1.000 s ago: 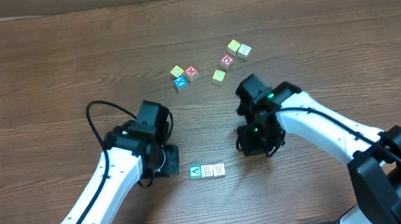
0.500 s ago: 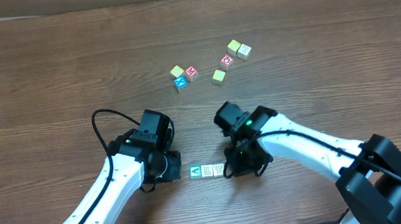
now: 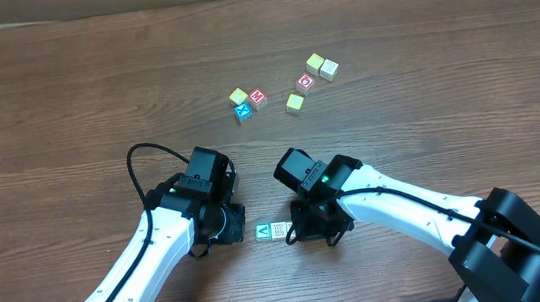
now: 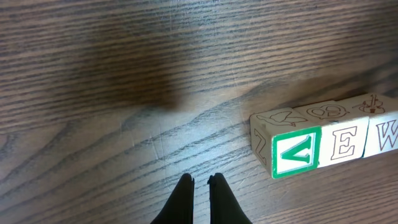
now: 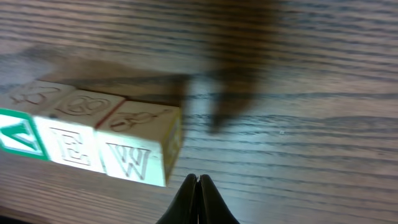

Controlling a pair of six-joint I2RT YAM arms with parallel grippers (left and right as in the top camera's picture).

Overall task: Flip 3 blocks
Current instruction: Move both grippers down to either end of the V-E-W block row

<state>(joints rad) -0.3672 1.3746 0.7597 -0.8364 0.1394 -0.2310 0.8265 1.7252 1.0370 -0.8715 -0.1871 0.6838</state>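
Overhead view shows three little wooden blocks in a short row near the front of the table [image 3: 63, 92]. They sit side by side and touch each other. The green block [image 3: 264, 231] is at the left end and has a green letter on its white, green-edged face. The middle block [image 3: 279, 230] is pale. The last block [image 5: 134, 155] is pale too, and from above it is mostly hidden under the right gripper [image 3: 315, 229]. The left gripper [image 3: 230, 226] sits just to the left of the green block. In the left wrist view its two fingers are pressed close together with nothing between them. The tips are low over bare wood, and the green block is a little way off to their right, not touching. In the right wrist view the right gripper's fingers are squeezed tight together and hold nothing. They point at the wood just beside the last block's right corner, and I cannot tell if they touch it. That block has a W drawn on its side, and the middle block has an E. Far back on the table lie other cubes [image 3: 294, 102] with yellow, red and blue faces, well apart from the row.
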